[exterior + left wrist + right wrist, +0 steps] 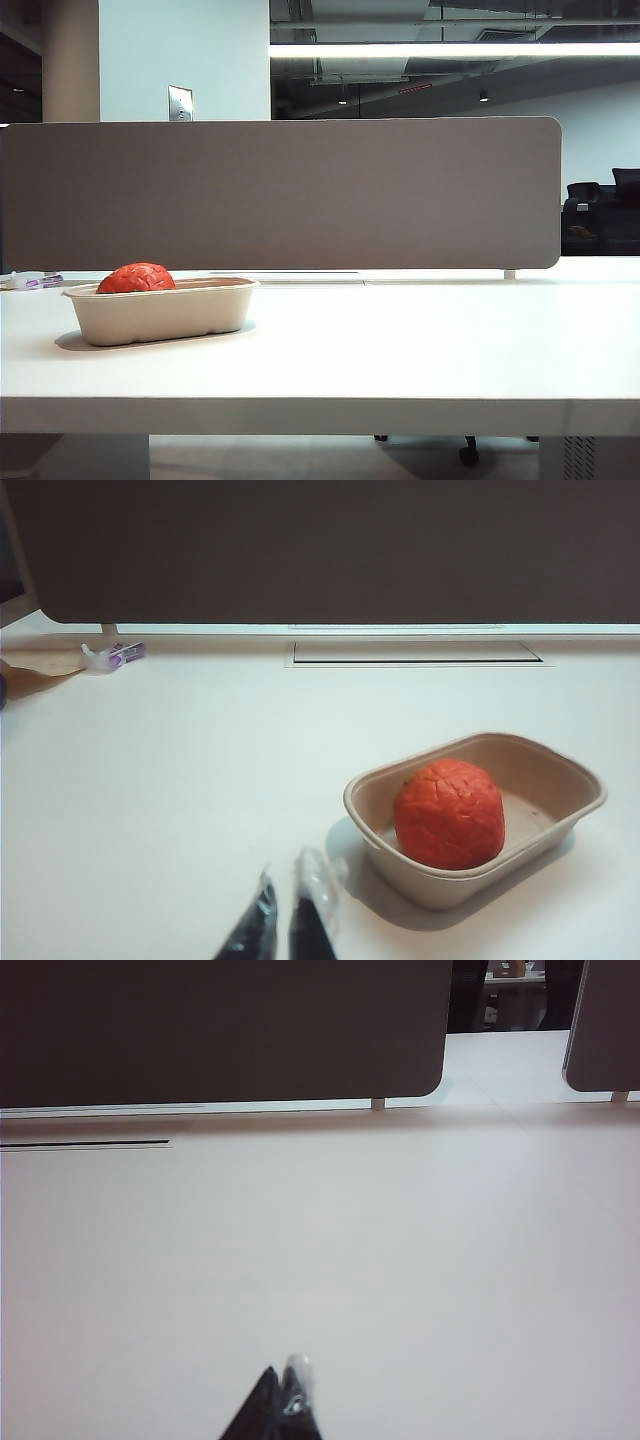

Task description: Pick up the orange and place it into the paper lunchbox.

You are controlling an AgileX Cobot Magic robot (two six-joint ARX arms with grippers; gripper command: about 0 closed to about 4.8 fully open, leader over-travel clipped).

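Note:
The orange (136, 278) lies inside the paper lunchbox (160, 315) on the left part of the white table. The left wrist view shows the same orange (449, 813) resting at one end of the beige lunchbox (440, 885). My left gripper (285, 895) hovers over bare table a short way beside the lunchbox, its dark fingers almost together with nothing between them. My right gripper (284, 1368) is shut and empty over bare tabletop, with neither orange nor lunchbox in its view. Neither gripper shows in the exterior view.
A long grey partition panel (280, 195) runs along the table's back edge. A small white and purple object (35, 281) lies at the far left by the panel, also visible as the small object (115, 655). A flat cable hatch (415, 652) sits near the panel.

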